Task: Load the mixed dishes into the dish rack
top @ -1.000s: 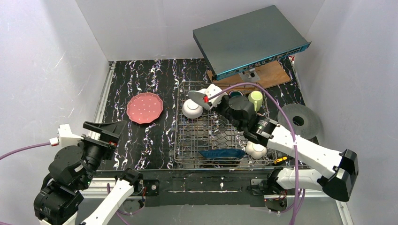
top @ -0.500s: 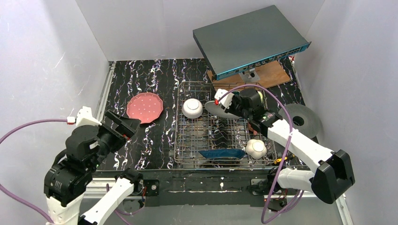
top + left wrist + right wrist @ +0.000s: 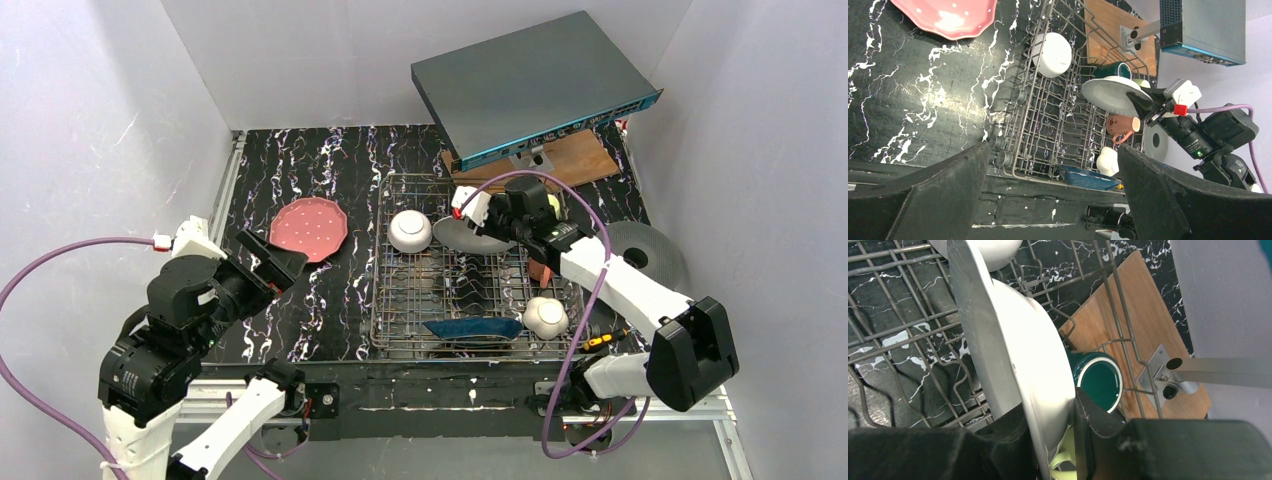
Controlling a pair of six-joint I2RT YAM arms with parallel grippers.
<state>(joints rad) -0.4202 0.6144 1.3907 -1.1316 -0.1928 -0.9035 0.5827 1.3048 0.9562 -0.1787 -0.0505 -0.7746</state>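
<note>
Currently the right gripper [image 3: 497, 226] is pinching the cream plate [image 3: 463, 236] by its rim, 1 finger pressing on each face. It is carrying the plate tilted above the far end of the dish rack [image 3: 380, 300]. Just beside the clamped edge, a dark teal mug [image 3: 1103, 381] is sitting in the rack's corner, and 1 white bowl [image 3: 410, 230] is resting close to the plate's free edge. Back toward this arm's base, a salmon-pink mug [image 3: 1120, 127], another white bowl [image 3: 546, 317] and the dark blue plate [image 3: 473, 327] are lying in the rack. The left gripper [image 3: 272, 262] is hanging with its jaws spread and nothing between them. The pink dotted scalloped plate [image 3: 308, 229] is waiting on the table just ahead of its fingertips.

The cream plate is looking like glazed ceramic: rigid, brittle and slick, and probably heavy for so narrow a hold. Gripped at 1 spot on the rim, it is likely to be trying to swing about the pads, so a firm, steady squeeze seems called for. A knock against the wires or the teal mug could be chipping it. Lowering it on edge between 2 rows of tines looks like the safest way in. The pink plate, lying flat, is offering only its raised scalloped edge as a place to take hold.
</note>
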